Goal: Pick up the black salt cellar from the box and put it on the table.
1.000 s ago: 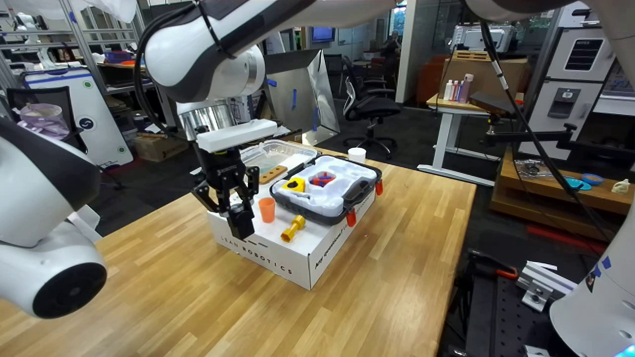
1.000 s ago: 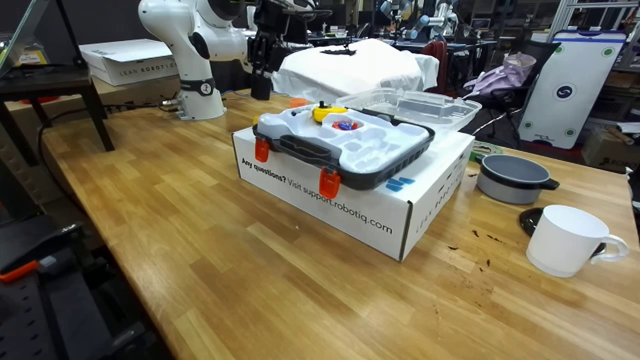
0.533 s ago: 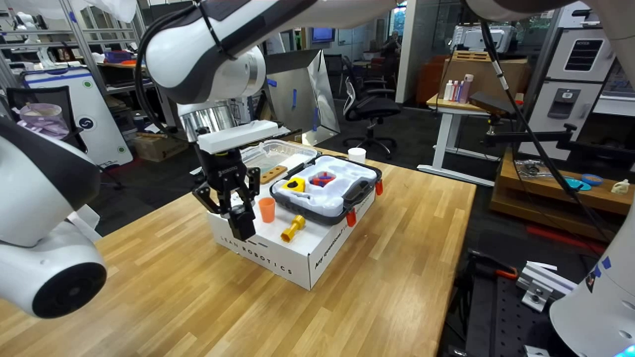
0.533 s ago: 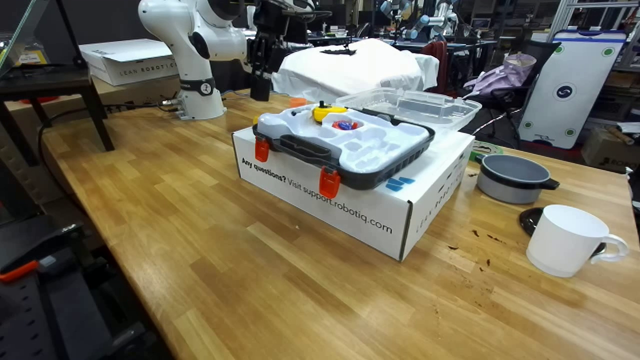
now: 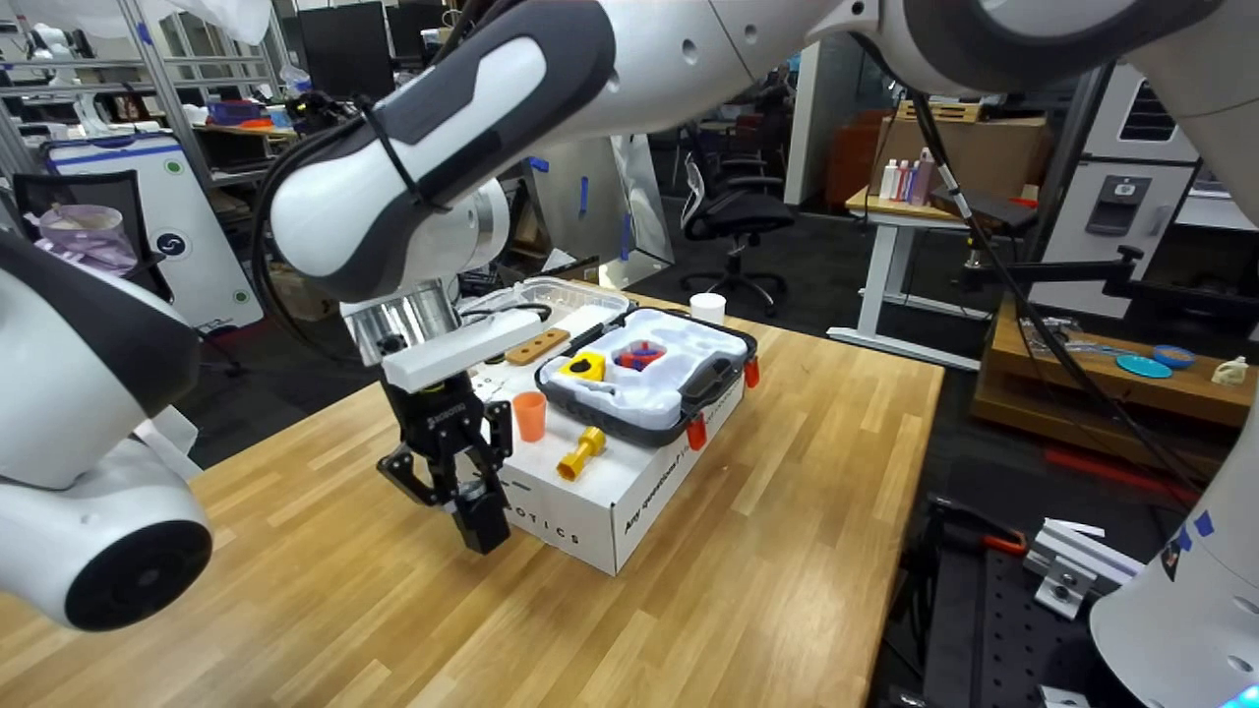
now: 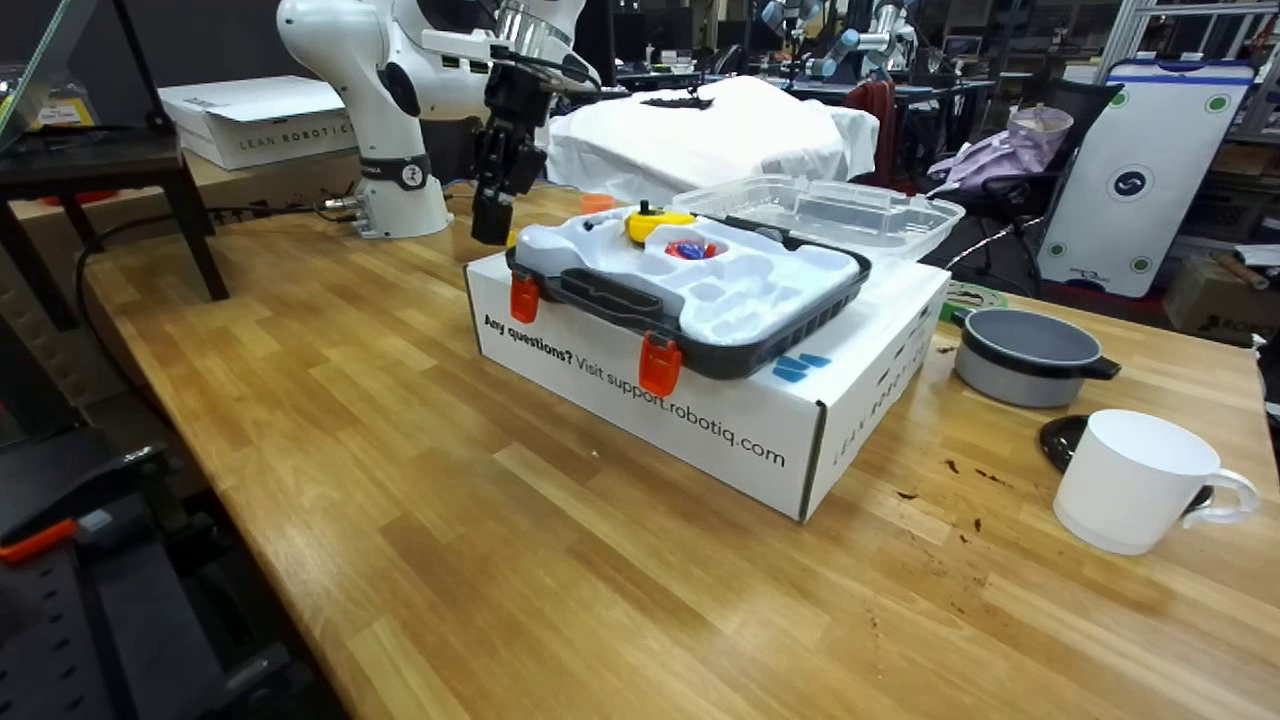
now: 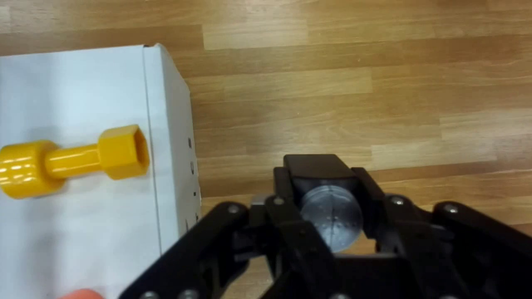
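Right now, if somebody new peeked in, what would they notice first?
Probably the big white robot arm stretched across the top of an exterior view, its jaws shut on the black salt cellar beside the white box. Next, maybe, the dark case on that box, with its red latches.

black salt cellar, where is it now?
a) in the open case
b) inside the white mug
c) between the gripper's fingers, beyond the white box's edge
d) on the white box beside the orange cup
c, since the wrist view shows the gripper shut on the black salt cellar, past the edge of the white box, with the wooden table showing behind it.
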### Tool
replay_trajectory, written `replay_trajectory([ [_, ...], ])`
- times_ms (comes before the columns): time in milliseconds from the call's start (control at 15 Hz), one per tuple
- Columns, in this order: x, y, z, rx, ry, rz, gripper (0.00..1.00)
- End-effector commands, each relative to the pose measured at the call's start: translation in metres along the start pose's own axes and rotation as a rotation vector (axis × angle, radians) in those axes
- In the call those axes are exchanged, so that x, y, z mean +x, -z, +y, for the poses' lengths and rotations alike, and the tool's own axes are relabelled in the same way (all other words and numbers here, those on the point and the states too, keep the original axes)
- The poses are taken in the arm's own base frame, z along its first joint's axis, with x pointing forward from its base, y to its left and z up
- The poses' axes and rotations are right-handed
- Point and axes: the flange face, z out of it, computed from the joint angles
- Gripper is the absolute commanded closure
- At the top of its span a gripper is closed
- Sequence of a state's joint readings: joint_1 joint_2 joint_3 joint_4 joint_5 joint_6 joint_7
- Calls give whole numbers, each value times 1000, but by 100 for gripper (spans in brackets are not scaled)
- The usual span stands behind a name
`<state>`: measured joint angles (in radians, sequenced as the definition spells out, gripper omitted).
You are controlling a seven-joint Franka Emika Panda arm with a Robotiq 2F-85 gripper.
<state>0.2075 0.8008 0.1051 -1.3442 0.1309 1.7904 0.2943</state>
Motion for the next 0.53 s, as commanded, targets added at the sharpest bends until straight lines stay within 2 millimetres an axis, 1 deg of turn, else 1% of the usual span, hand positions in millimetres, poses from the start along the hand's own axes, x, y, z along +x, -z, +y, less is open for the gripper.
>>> replay_trajectory([
  [0,5,-7,-5,22,6,-12,86],
  [133,7,-13,-5,22,10,-22,86],
  [333,6,-15,-5,22,19,-31,86],
  [400,4,-17,-5,-5,4,-22,61],
  [467,4,-17,-5,-5,4,-22,61],
])
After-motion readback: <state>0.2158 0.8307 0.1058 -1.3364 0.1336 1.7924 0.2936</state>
